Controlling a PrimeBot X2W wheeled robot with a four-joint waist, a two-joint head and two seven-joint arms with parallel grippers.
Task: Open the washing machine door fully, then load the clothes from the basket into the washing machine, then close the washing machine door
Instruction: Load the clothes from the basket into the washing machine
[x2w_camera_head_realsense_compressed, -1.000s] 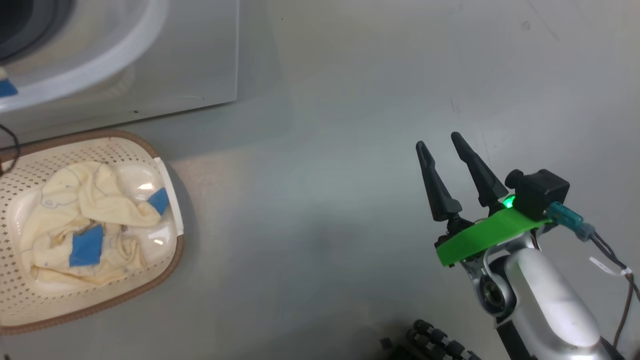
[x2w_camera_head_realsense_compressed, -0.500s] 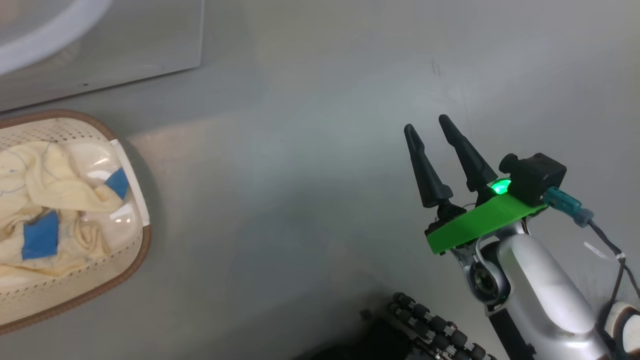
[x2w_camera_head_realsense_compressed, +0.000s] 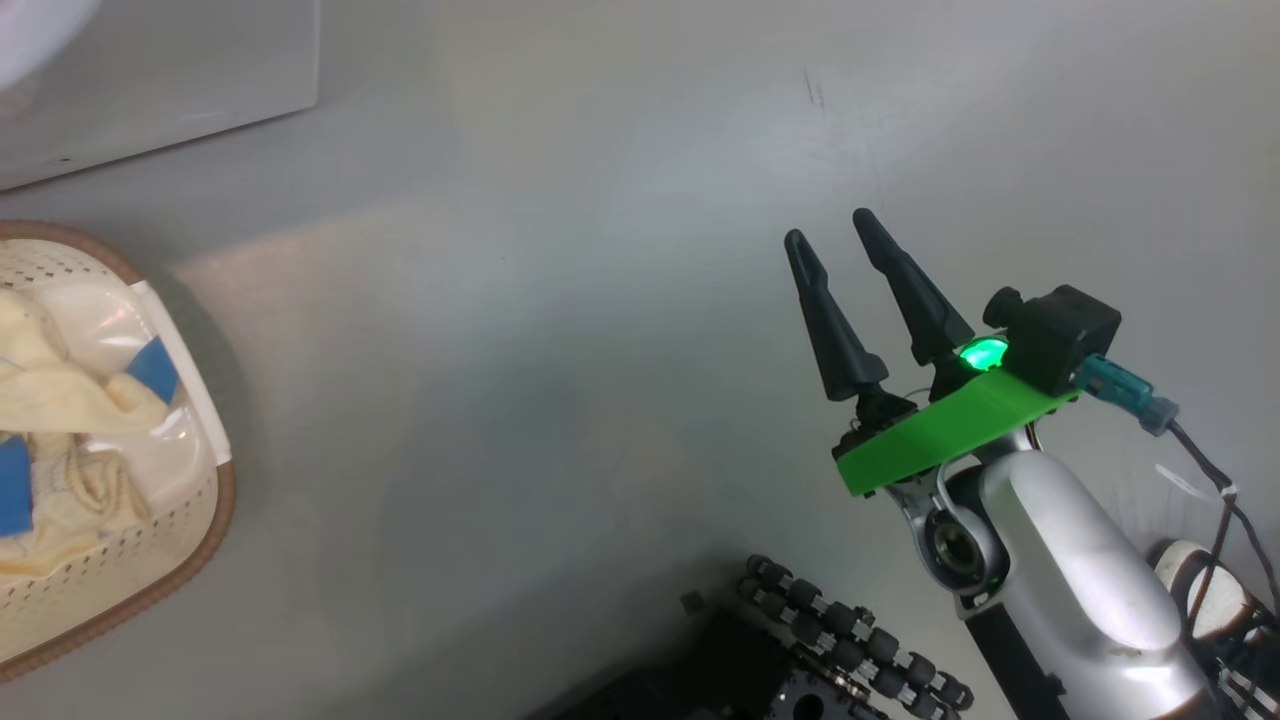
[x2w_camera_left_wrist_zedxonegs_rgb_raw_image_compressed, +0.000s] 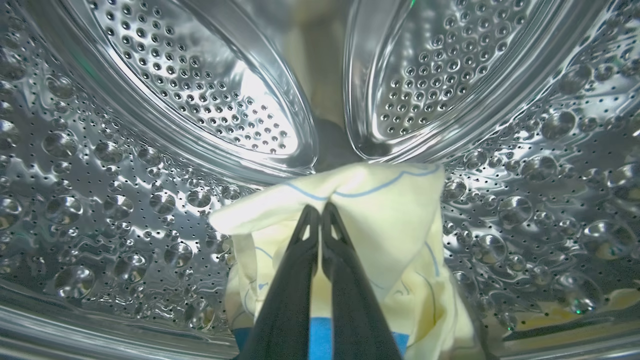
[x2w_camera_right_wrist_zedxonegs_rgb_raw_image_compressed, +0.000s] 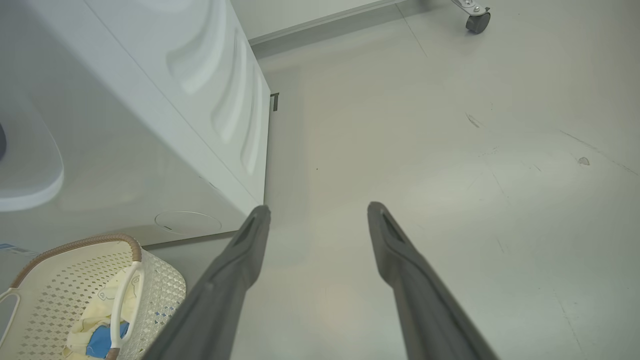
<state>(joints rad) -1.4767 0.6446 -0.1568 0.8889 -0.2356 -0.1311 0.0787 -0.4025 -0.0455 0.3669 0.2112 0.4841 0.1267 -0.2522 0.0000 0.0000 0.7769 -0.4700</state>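
Observation:
In the left wrist view my left gripper (x2w_camera_left_wrist_zedxonegs_rgb_raw_image_compressed: 320, 209) is deep inside the washing machine's perforated steel drum (x2w_camera_left_wrist_zedxonegs_rgb_raw_image_compressed: 125, 190). It is shut on a piece of the clothes (x2w_camera_left_wrist_zedxonegs_rgb_raw_image_compressed: 395, 215), cream-yellow with blue outlines, which hangs below the fingertips. More clothes (x2w_camera_head_realsense_compressed: 60, 400) with blue patches lie in the basket (x2w_camera_head_realsense_compressed: 205, 520) at the head view's left edge. My right gripper (x2w_camera_head_realsense_compressed: 828, 227) hovers open over bare floor, well right of the basket, with nothing between its fingers. The right wrist view shows that gripper (x2w_camera_right_wrist_zedxonegs_rgb_raw_image_compressed: 318, 209) open, the washing machine (x2w_camera_right_wrist_zedxonegs_rgb_raw_image_compressed: 150, 100) and the basket (x2w_camera_right_wrist_zedxonegs_rgb_raw_image_compressed: 65, 280). The washing machine door is out of view.
The washing machine's white corner (x2w_camera_head_realsense_compressed: 150, 80) is at the head view's top left. Grey floor (x2w_camera_head_realsense_compressed: 550, 350) lies open between basket and right arm. A black roller wheel (x2w_camera_head_realsense_compressed: 850, 640) on my base shows at the bottom. A caster wheel (x2w_camera_right_wrist_zedxonegs_rgb_raw_image_compressed: 472, 20) stands far off.
The head camera has swung, so the basket and the machine have slid left and partly out of the picture. My right gripper stays open and has kept about the same pose.

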